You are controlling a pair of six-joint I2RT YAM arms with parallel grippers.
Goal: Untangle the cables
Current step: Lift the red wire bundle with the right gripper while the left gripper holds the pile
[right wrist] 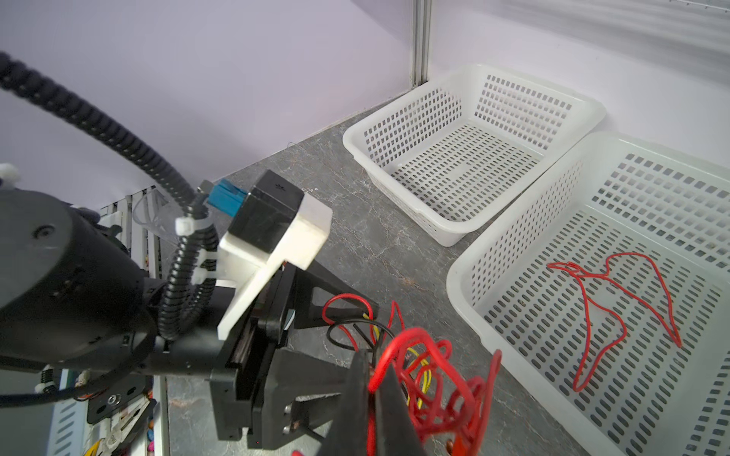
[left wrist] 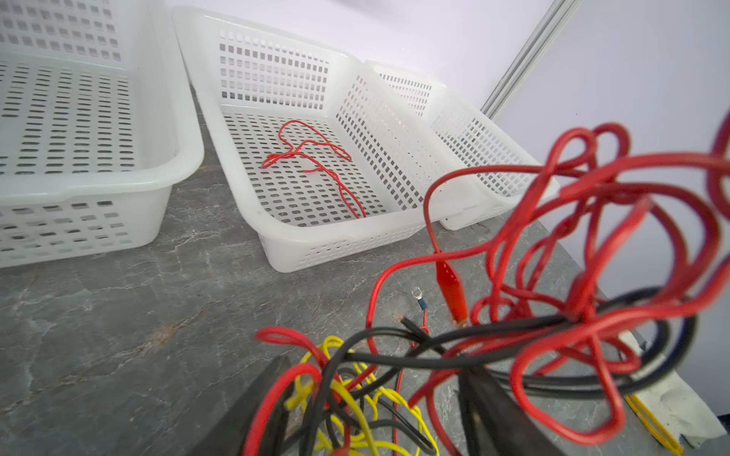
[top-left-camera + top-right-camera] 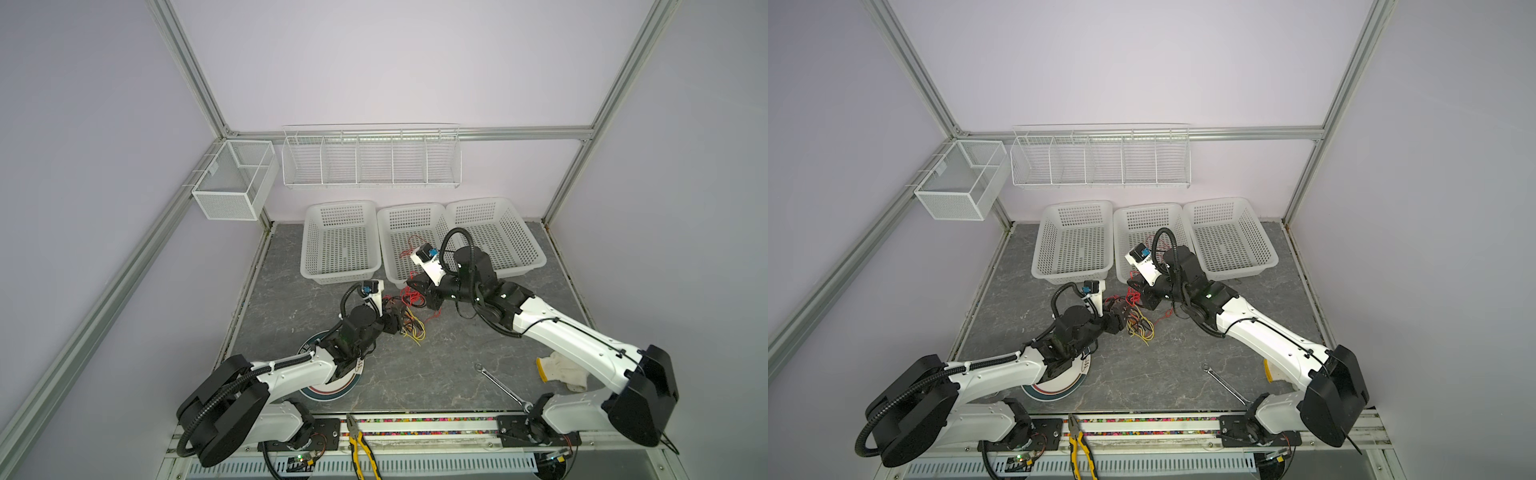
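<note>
The cables (image 3: 411, 326) looked light, limp and snag-prone, best taken near the red clip (image 2: 450, 288). The right gripper (image 1: 373, 398) pinched a red strand (image 1: 430, 355). The left gripper (image 2: 375, 367) straddled the wires, jaws apart.

Striped plate (image 3: 328, 392) half under left arm (image 3: 291, 372), glove (image 3: 569, 374) partly under right arm (image 3: 582, 336), nearest red cables (image 2: 580, 292) blurred

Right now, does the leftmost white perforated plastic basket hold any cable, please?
No, that leftmost basket is bare; the loose red cable lies in the middle basket.
</note>
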